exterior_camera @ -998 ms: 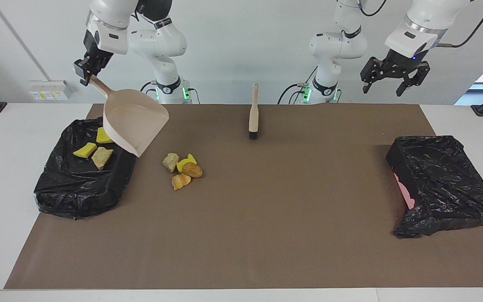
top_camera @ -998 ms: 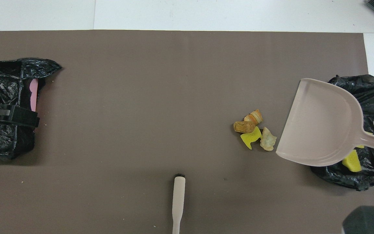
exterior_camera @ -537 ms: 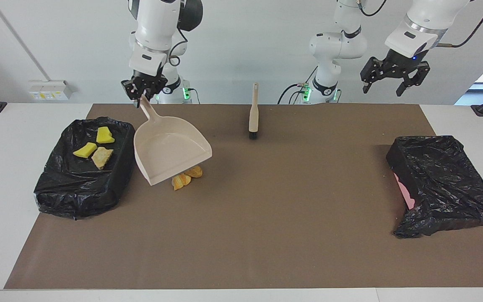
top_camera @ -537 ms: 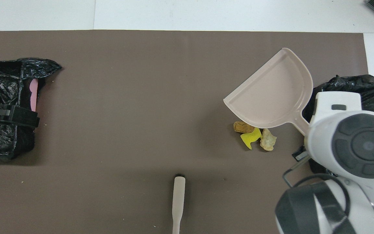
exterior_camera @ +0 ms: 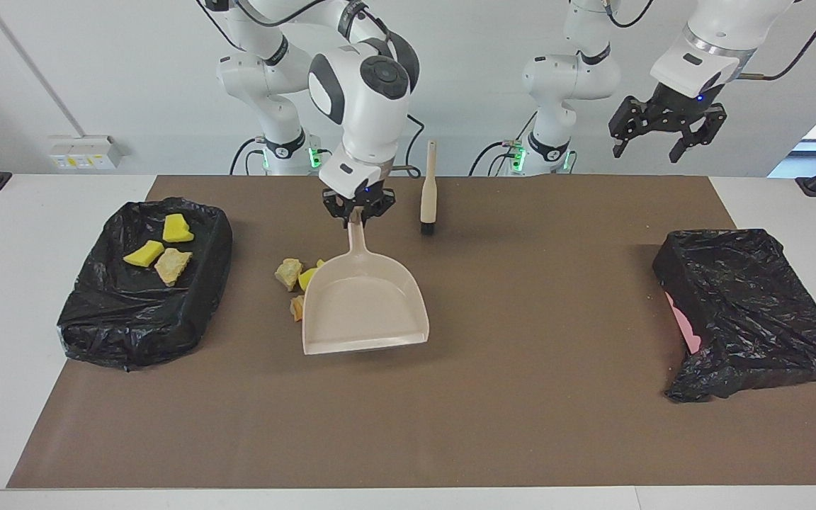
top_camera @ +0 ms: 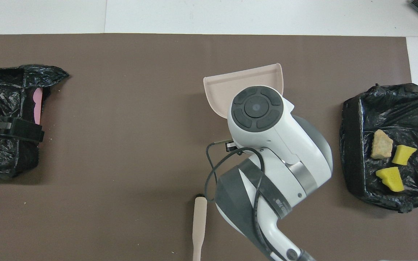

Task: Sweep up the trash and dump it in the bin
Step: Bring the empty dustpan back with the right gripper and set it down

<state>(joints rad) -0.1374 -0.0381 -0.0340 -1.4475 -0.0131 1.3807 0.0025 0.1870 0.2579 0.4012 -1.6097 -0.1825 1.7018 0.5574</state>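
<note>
In the facing view we see the right gripper (exterior_camera: 357,210) just above the centre of the frame, clamped tight on the end of the beige dustpan (exterior_camera: 365,308) handle. The pan slopes down from it toward the lower middle of the frame, open mouth toward the bottom edge. The loose trash (exterior_camera: 292,278) lies just beside the pan's edge, slightly left of centre and below the gripper: we make out a tan lump, a bit of yellow sponge and an orange scrap, partly hidden by the pan. In the overhead view the arm covers them entirely.

More scraps sit in the black-lined bin (exterior_camera: 140,297) at the middle left of the facing view, well apart from the gripper: two yellow sponge chunks (exterior_camera: 161,241) and a tan bread-like lump (exterior_camera: 172,265).

The brush (exterior_camera: 428,190) lies near the top centre, beside the right gripper. The left gripper (exterior_camera: 667,134) hangs at the upper right with its fingers spread wide and empty, waiting above a second black-bagged bin (exterior_camera: 741,312) at the middle right
</note>
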